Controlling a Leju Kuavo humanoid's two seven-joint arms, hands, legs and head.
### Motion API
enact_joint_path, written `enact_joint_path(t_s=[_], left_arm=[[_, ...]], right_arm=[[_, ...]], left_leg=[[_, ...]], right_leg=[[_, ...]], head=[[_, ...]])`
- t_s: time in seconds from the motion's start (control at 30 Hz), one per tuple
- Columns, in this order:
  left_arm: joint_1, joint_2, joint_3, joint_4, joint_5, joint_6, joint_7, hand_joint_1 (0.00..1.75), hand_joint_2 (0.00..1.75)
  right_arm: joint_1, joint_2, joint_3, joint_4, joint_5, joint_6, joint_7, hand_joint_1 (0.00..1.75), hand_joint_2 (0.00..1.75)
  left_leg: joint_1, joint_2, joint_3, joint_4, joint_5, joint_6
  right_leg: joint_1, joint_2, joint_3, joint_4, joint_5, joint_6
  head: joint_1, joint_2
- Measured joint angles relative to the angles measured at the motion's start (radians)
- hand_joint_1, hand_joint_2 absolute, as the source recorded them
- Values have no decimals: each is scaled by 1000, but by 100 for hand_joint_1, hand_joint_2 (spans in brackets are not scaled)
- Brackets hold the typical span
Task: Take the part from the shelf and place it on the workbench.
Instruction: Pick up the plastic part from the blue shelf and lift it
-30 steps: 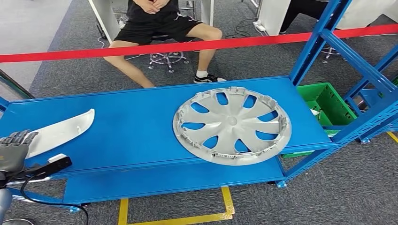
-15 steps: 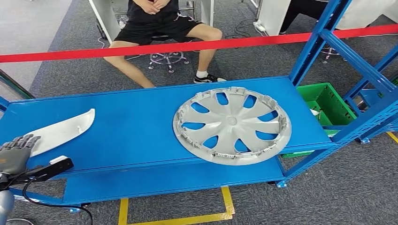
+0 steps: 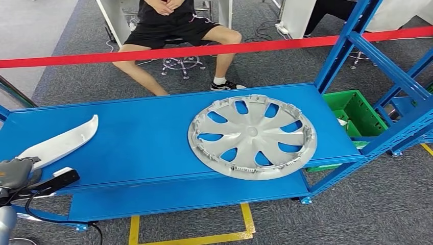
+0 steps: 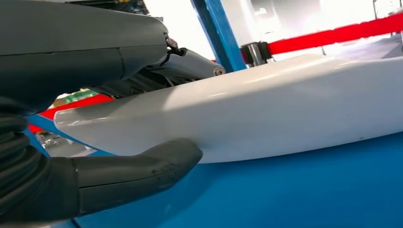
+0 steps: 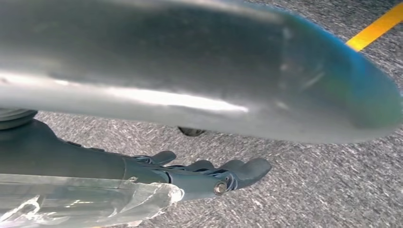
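Grasp step: left robot hand (image 3: 18, 172) clasps the trim part (image 3: 64, 143) at the shelf's (image 3: 148, 138) left front edge. Next: lift clear. Right robot hand (image 5: 209, 173) hangs, fingers loosely extended, empty.

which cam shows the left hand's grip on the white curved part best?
Left wrist view: the thumb sits under the white curved part, fingers above. Head view shows the left hand at the part's near end, contact hidden. Right wrist view shows neither.

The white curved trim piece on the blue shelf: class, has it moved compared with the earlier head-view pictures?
Yes. The white trim piece, gripped by the left hand, has its far tip shifted left and further from the hubcap.
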Motion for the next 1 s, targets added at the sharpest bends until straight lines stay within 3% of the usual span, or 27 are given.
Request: enact_joint_path(t_s=[0.23, 0.5, 1.0], left_arm=[[-15, -16, 23, 0, 3, -7, -23, 175, 175], [-38, -60, 135, -10, 147, -106, -157, 175, 175], [-46, -101, 207, -33, 191, -97, -187, 175, 175]], right_arm=[[0, 0, -10, 0, 4, -1, -2, 0, 0], [-2, 0, -33, -1, 15, -7, -1, 0, 0], [-4, 0, -52, -1, 23, -4, -2, 0, 0]], left_leg=[[0, 0, 0, 0, 0, 0], [0, 0, 0, 0, 0, 0], [0, 0, 0, 0, 0, 0]], right_leg=[[0, 0, 0, 0, 0, 0], [0, 0, 0, 0, 0, 0], [0, 0, 0, 0, 0, 0]], head=[[0, 0], [0, 0], [0, 0]])
